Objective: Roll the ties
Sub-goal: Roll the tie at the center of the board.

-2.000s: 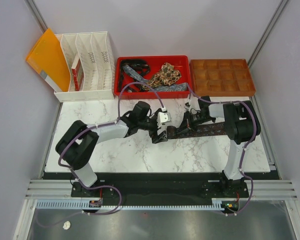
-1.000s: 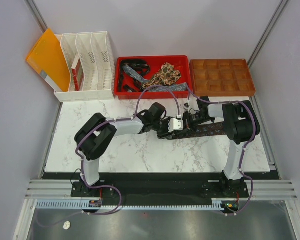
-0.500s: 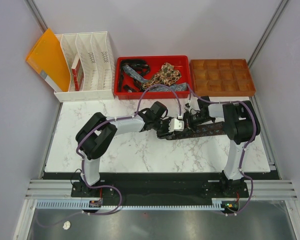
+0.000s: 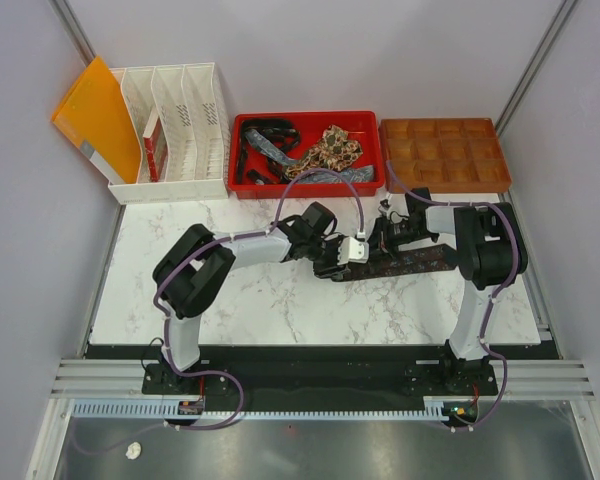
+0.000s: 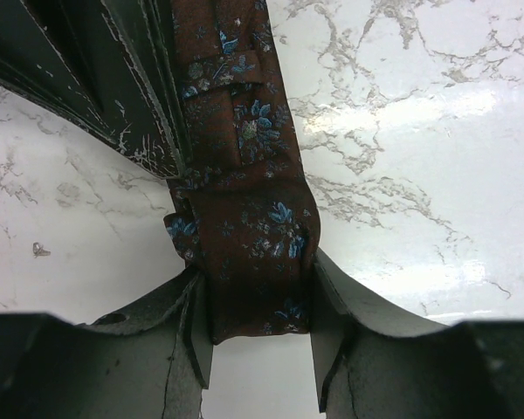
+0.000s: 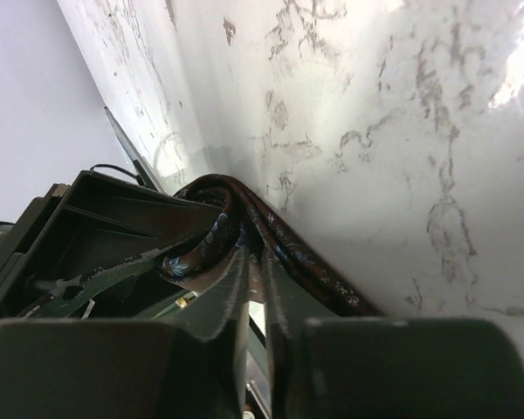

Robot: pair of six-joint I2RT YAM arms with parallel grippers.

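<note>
One tie: dark floral, along the tabletop.
Left claw: I pinch the folded end (so it can't unroll).
Right claw: at the curl; cannot tell its grip.

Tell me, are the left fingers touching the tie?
Touching. The left wrist view shows the tie with its folded end squeezed between both left fingers, fabric pressed against each one with no gap.

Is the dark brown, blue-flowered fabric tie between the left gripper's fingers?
Yes: the dark brown, blue-flowered fabric tie fills the gap of the left gripper, touching both fingers.
</note>
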